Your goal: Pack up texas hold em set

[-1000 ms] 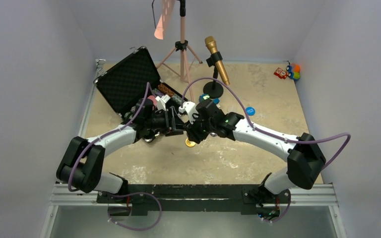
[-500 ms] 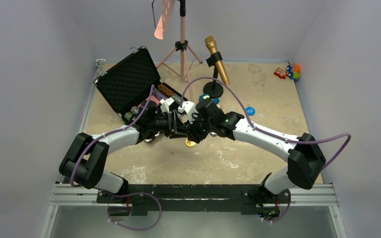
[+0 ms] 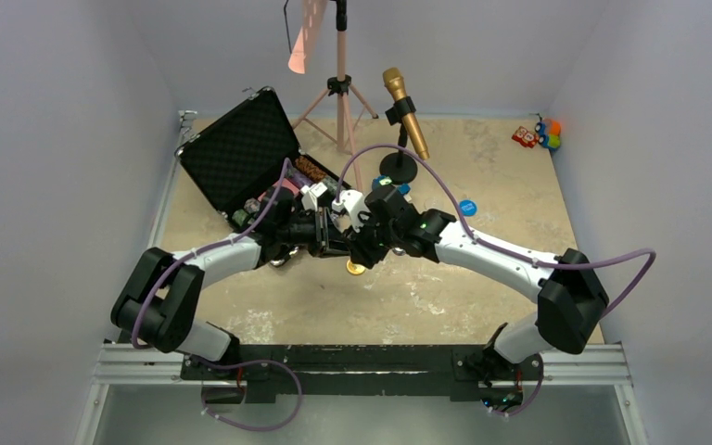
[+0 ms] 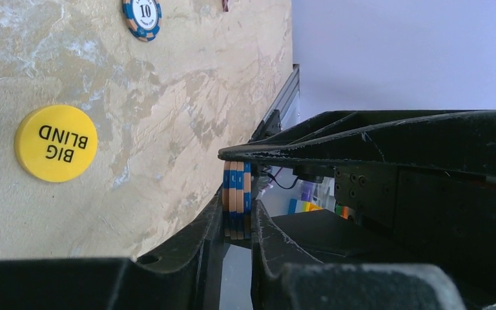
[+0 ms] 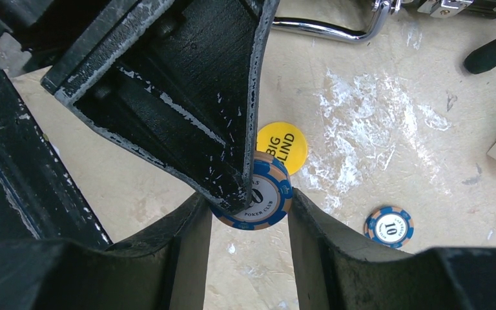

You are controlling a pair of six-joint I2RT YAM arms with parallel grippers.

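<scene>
A short stack of blue-and-tan poker chips (image 4: 237, 197) (image 5: 268, 194) hangs well above the table between both grippers. My left gripper (image 4: 237, 213) (image 3: 336, 243) is shut on the stack's flat faces. My right gripper (image 5: 248, 197) (image 3: 354, 245) is shut across its rim. A yellow BIG BLIND button (image 3: 356, 268) (image 4: 55, 143) (image 5: 283, 145) lies on the table right under them. One loose "10" chip (image 5: 389, 227) (image 4: 141, 16) lies nearby. The black briefcase (image 3: 238, 153) stands open at the back left, its foam-lined lid up. A blue button (image 3: 467, 208) lies to the right.
A gold microphone (image 3: 405, 116) on its round base and a tripod stand (image 3: 340, 93) stand behind the grippers. Small colourful toys (image 3: 538, 135) sit in the far right corner. The briefcase's chrome handle (image 5: 326, 29) lies close beyond the chips.
The left jaws have closed from wide apart onto the faces of the chip stack held by the right gripper. The left arm shifted slightly right; the right arm stayed put.
</scene>
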